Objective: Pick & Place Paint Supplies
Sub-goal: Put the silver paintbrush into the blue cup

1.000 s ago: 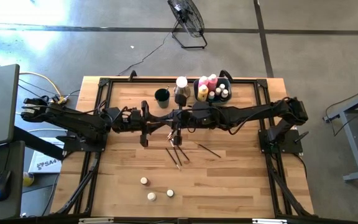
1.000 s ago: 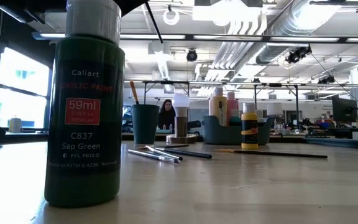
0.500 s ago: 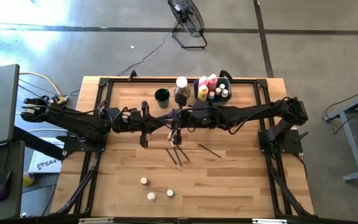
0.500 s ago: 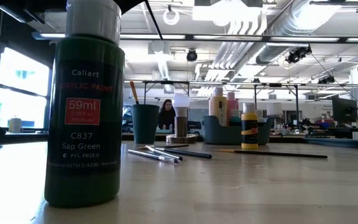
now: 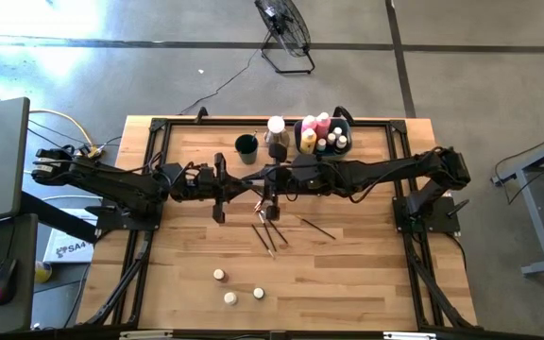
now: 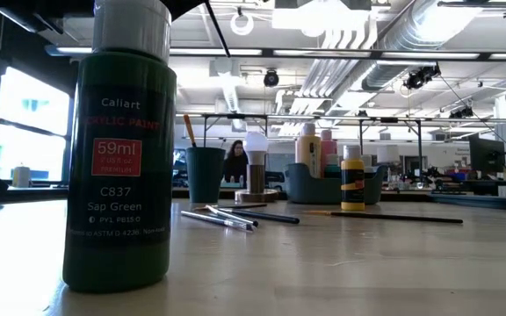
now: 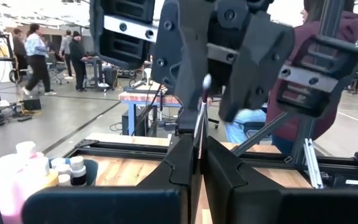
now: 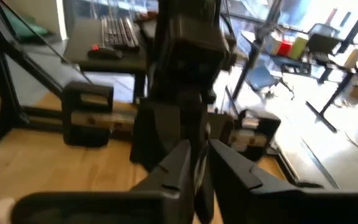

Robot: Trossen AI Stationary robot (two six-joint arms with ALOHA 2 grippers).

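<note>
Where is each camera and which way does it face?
High view: above, looking straight down on the wooden table; the left arm and right arm meet mid-table.
Low view: at table-top height, looking level past a dark green paint bottle; no gripper shows.
Left wrist view: on the left arm, facing the right arm; left gripper fingers shut on a thin dark-handled brush.
Right wrist view: on the right arm, facing the left arm; right gripper in front.
Shared: high and low views both show the grey-blue bin.
</note>
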